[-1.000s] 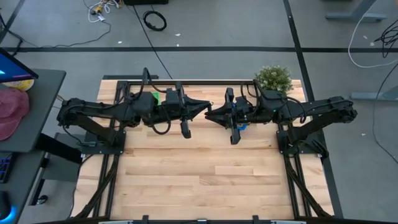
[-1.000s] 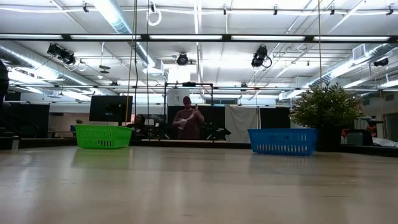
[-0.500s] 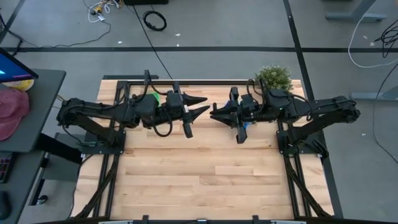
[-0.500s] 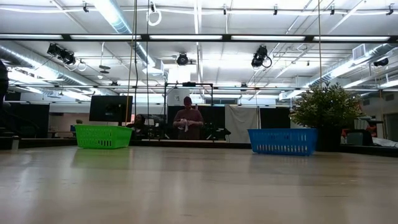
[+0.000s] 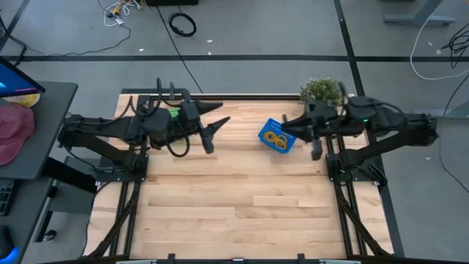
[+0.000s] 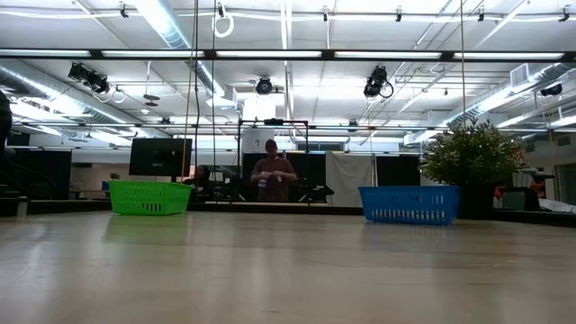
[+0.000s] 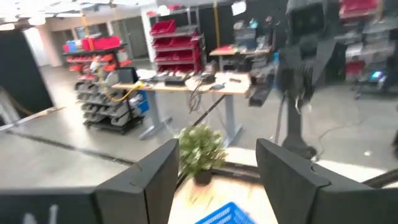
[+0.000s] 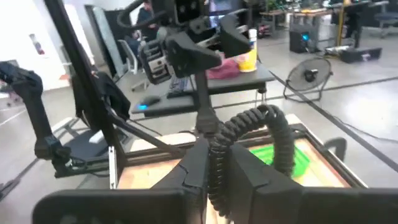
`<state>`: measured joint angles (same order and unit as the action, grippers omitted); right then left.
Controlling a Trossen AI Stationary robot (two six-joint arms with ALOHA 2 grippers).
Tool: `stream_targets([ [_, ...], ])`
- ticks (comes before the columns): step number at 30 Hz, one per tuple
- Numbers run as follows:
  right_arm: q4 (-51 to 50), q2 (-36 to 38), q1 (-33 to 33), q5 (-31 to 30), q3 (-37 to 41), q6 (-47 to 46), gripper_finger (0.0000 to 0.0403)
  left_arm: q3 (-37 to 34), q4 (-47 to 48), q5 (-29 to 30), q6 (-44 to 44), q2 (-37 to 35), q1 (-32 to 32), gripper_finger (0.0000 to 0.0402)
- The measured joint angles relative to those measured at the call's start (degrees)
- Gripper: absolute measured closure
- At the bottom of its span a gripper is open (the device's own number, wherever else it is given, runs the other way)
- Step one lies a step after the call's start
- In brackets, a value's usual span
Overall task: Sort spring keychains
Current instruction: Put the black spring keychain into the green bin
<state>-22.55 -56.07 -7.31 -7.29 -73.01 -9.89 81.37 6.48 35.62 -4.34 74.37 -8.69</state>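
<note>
- The two arms have drawn apart from their tip-to-tip meeting over the far middle of the table. The left gripper (image 5: 223, 114) has gone from pressed together to spread wide.
- That pull-back uncovers the blue basket (image 5: 262, 133) at about 1 o'clock from the table's centre, with orange spring keychains (image 5: 274, 137) lying in it.
- The right gripper (image 5: 286, 126) hangs just at 3 o'clock of that basket. Its wrist view shows the fingers pinching a black spring keychain (image 8: 267, 124) that arches up between them.
- My reading is that the left has let go and the right alone carries the black coil, which is not yet dropped anywhere.
- The left arm lies stretched and high, folded back toward 9 o'clock over the green basket (image 6: 149, 197), with its empty fingers pointing at 3 o'clock.
- The right arm mirrors it, pointing at 9 o'clock.
</note>
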Motion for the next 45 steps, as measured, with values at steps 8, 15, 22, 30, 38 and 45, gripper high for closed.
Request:
stream_targets([
  [8, -6.95, 7.39, 0.00, -5.63, 0.00, 0.47, 0.0362, -0.07, 4.98, 2.44, 0.39, -1.78, 0.26, 0.0188],
  [15, -8.49, 8.74, 0.20, -19.65, 0.00, 5.70, 0.0362, -0.07, 4.99, 2.66, 0.52, -1.70, 0.26, 0.0188],
  [22, -8.52, 11.35, 4.93, -20.83, 0.00, 7.86, 0.0362, -0.07, 5.21, 2.77, 0.66, -1.64, 0.26, 0.0188],
  [30, -7.20, 11.68, 5.86, -16.45, -0.07, 7.36, 0.0362, -0.07, 5.59, 2.77, 0.70, -1.62, 0.26, 0.0188],
  [38, 8.33, 2.35, 5.86, -1.15, -0.07, 8.18, 0.0362, -0.07, 5.60, 2.50, 0.72, -1.62, 0.26, 0.0188],
  [45, 23.83, -8.33, 5.84, 18.10, -0.02, 2.08, 0.0362, -0.07, 4.76, -5.14, 3.07, -1.62, 0.26, 0.0188],
])
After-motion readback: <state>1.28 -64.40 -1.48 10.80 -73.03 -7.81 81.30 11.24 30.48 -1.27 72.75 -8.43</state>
